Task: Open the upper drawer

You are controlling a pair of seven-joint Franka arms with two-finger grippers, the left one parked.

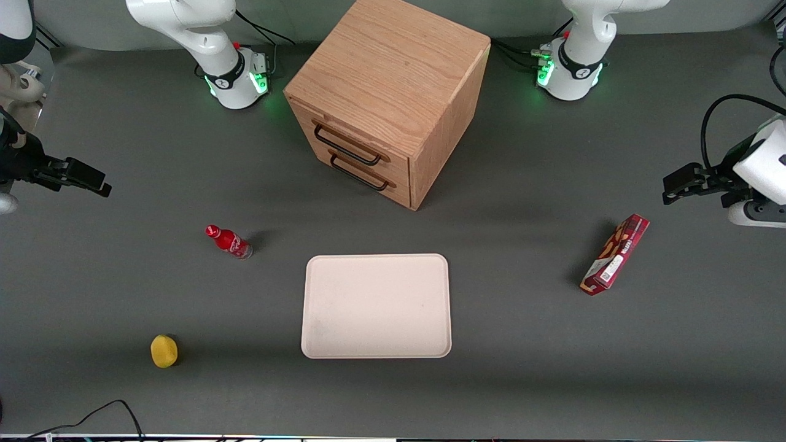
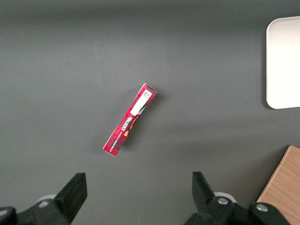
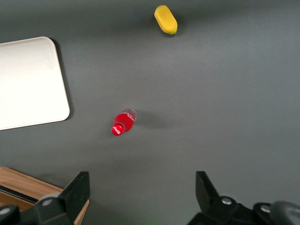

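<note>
Upper light oak drawer with its thin black bar handle sits shut in the boxy oak cabinet, just above the lower drawer with the same handle. The working arm's black gripper hangs well apart from it, toward its own end of the grey surface, fingers spread wide and holding nothing. The two handles sit very close, so the gripper could grab the lower one by mistake. A small red bottle lies nearer the camera.
</note>
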